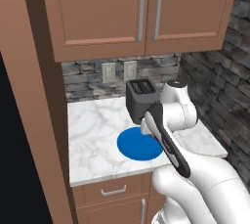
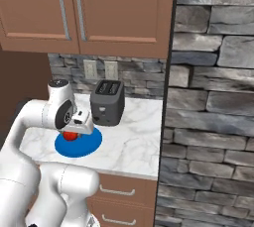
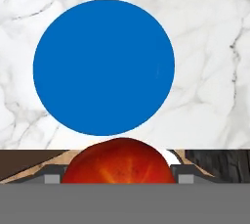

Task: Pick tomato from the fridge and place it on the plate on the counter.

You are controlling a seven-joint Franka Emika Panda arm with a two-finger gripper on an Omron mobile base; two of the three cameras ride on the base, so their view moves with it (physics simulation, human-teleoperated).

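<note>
The glossy red tomato [image 3: 118, 162] sits between my gripper's [image 3: 118, 175] two fingers, which are shut on it. In the right base view the gripper [image 2: 72, 133] holds the tomato [image 2: 70, 136] just above the left part of the blue plate [image 2: 85, 144]. Seen from the hand, the plate [image 3: 104, 66] lies flat below and ahead on the white marble counter [image 3: 205, 86]. From the left base camera my forearm covers the right edge of the plate [image 1: 134, 145] and hides the gripper. The fridge is out of view.
A dark toaster [image 1: 140, 98] [image 2: 107, 102] stands just behind the plate, against the stone backsplash. Wooden wall cabinets [image 1: 141, 12] hang above. A stone wall [image 2: 213, 122] closes the counter's right side, and a tall wooden panel [image 1: 44, 120] its left.
</note>
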